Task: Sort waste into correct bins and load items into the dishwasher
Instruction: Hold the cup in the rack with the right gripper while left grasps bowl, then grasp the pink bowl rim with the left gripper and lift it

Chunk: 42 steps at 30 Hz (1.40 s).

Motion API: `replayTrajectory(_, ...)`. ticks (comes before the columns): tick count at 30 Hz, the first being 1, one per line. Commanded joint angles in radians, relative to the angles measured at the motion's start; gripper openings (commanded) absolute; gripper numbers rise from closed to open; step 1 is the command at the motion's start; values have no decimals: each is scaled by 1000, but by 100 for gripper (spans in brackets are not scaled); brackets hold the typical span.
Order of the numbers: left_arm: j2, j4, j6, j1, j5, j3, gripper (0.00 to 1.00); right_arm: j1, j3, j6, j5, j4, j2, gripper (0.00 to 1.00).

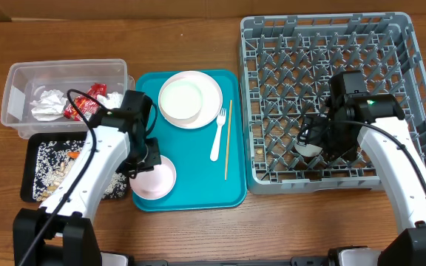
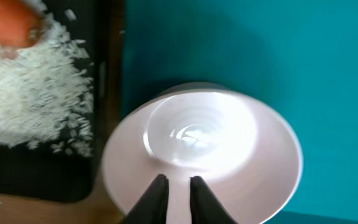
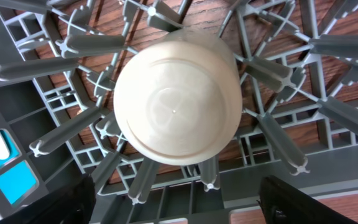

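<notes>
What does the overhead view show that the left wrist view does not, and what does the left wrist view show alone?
Only overhead: the big square grey plastic dish rack, the clear plastic rectangular tub holding crumpled white paper napkins, and the white plastic fork.
Only left wrist: the narrow gap between the fingers of the left gripper, over the near side of the small round white bowl; a grip is not certain.
Both: that bowl, the flat teal tray, and the shallow black rectangular tray with white grains.

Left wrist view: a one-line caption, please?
Left gripper, fingers nearly together, at near rim of white bowl over teal tray; rice-strewn black tray beside.
</notes>
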State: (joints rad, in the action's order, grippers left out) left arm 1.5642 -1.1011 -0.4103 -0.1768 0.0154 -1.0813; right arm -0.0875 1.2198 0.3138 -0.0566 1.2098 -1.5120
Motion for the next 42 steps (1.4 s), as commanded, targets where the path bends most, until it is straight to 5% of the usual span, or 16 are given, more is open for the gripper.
replayTrajectory(1,-14,-40,14,43,63,-29,45,-5,-8,2,-8,-2,-3,87)
replayTrajectory(2,-14,-53,20,51,67,-29,55,-5,-8,2,-8,-2,-3,88)
replayTrajectory(5,-14,-49,78,66,69,-21,62,-5,-8,2,-8,-2,-3,88)
replayTrajectory(28,-14,132,92,66,69,200,57,-5,-8,2,-8,-2,-3,88)
replayTrajectory(42,-14,155,101,65,-66,186,26,-5,-8,2,-8,-3,-3,88)
